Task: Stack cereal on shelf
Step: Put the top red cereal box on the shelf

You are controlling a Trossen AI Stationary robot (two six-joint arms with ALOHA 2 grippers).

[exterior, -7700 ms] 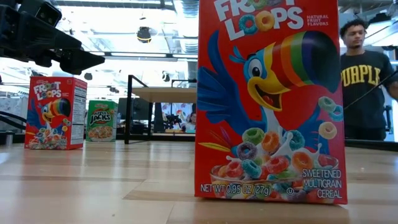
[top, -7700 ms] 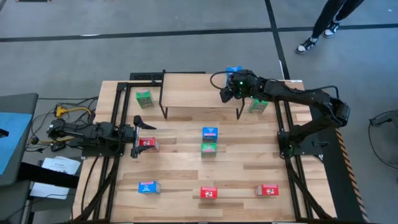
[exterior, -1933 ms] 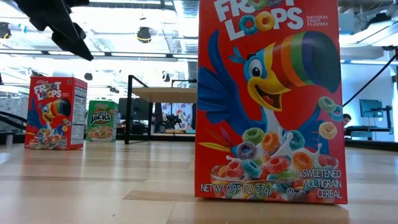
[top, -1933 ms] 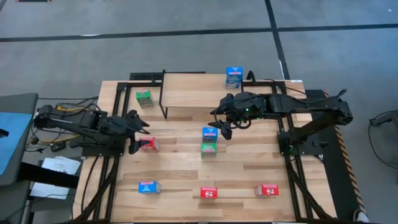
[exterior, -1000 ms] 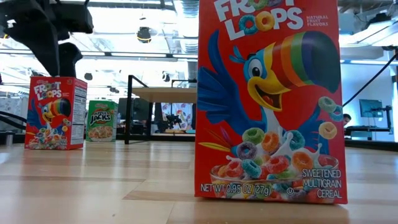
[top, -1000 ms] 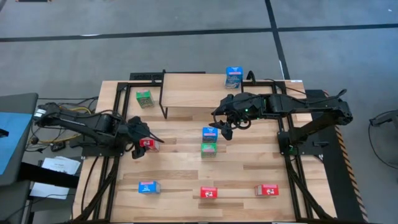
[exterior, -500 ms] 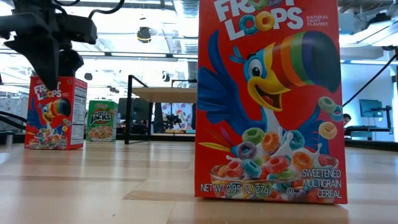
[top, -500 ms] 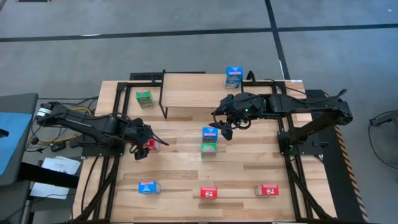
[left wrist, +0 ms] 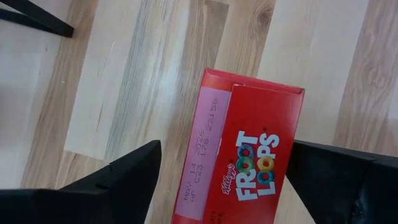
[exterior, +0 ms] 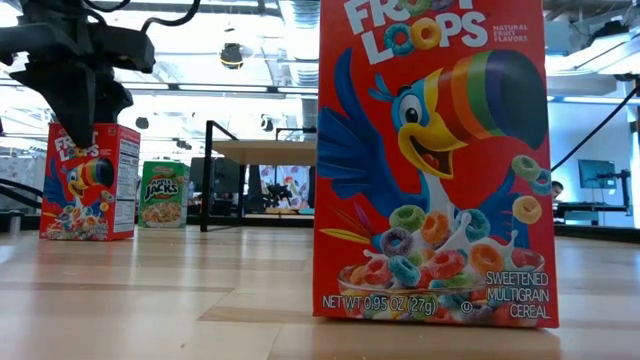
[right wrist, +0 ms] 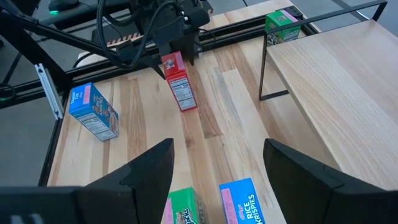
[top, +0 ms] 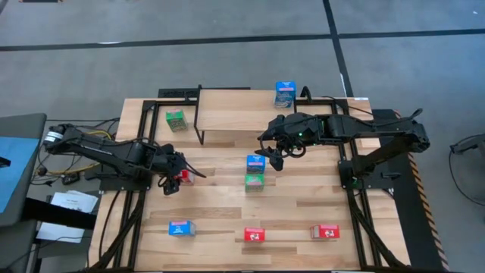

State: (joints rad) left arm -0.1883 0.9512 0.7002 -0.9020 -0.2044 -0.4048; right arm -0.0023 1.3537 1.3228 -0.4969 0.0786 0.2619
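Observation:
My left gripper [top: 176,179] [left wrist: 224,149] is open and points down over an upright red Froot Loops box [top: 182,176] [left wrist: 242,155], one finger on each side of its top, with a gap at both. The low view shows the left gripper [exterior: 75,105] just above that red box [exterior: 88,180]. My right gripper [top: 270,158] [right wrist: 217,146] hangs open above a blue Rice Krispies box [top: 256,161] [right wrist: 245,202], next to a green box [top: 255,180]. The shelf [top: 242,114] stands at the far side with a blue box [top: 285,94] on its far right corner.
A green box [top: 176,120] stands left of the shelf. Along the near edge stand a blue box [top: 181,227] and two red boxes [top: 255,235] [top: 326,232]; one red box [exterior: 432,160] fills the low view. Bare wood lies between the rows.
My left gripper has moved toward the table's right and come down over the red box, its fingers now on either side of the top. The box has not moved.

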